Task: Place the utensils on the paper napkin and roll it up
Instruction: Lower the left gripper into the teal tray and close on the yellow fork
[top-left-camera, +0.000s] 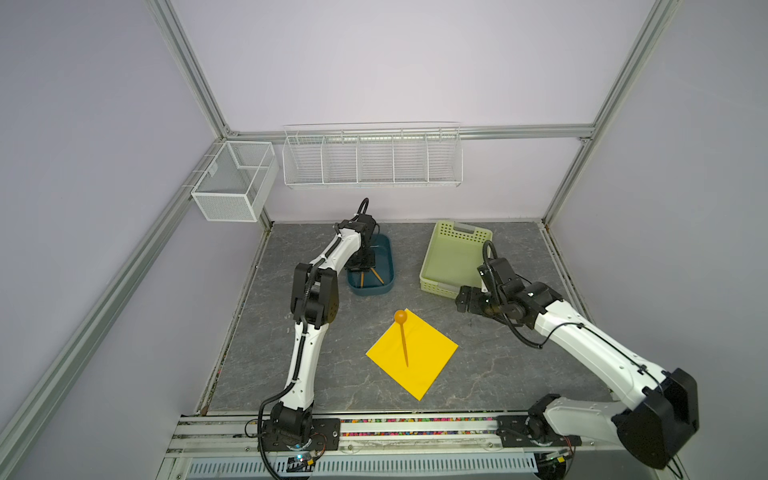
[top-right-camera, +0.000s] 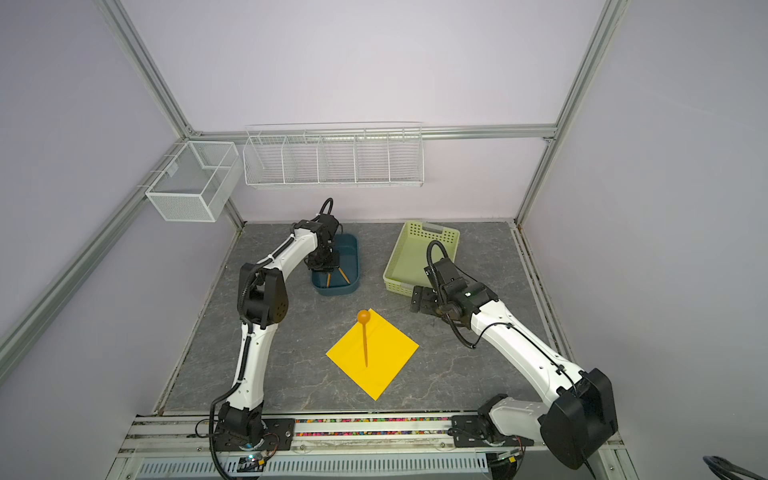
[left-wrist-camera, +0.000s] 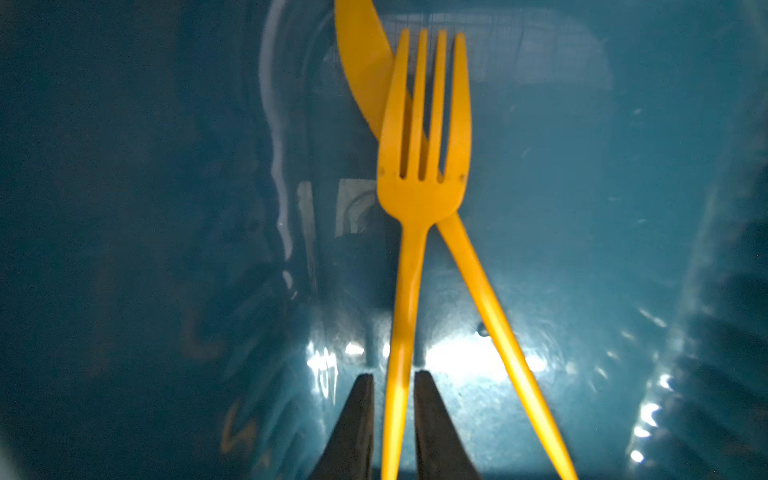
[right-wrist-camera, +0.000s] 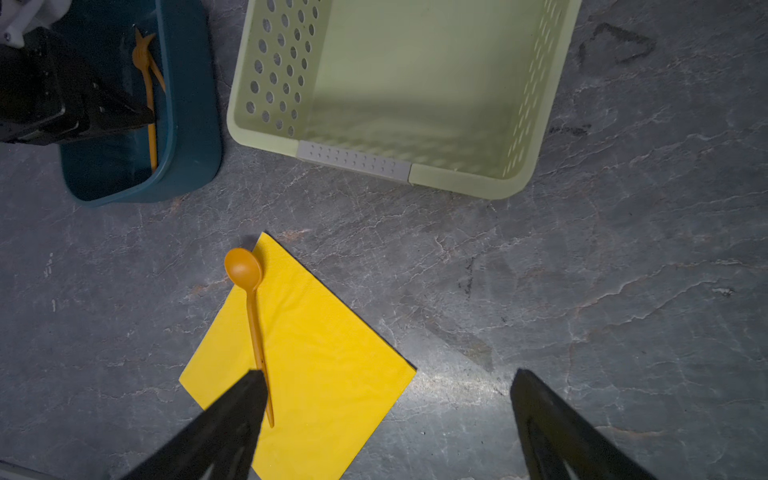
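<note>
The yellow paper napkin lies flat on the grey table as a diamond. An orange spoon rests on it, its bowl at the far corner. In the left wrist view, the orange fork lies across the orange knife inside the dark blue tub. My left gripper is down in the tub, open around the fork's handle. My right gripper hovers open and empty beside the napkin's right side.
A pale green perforated basket stands at the back right, just behind my right gripper. White wire racks hang on the back wall. Aluminium frame posts bound the table.
</note>
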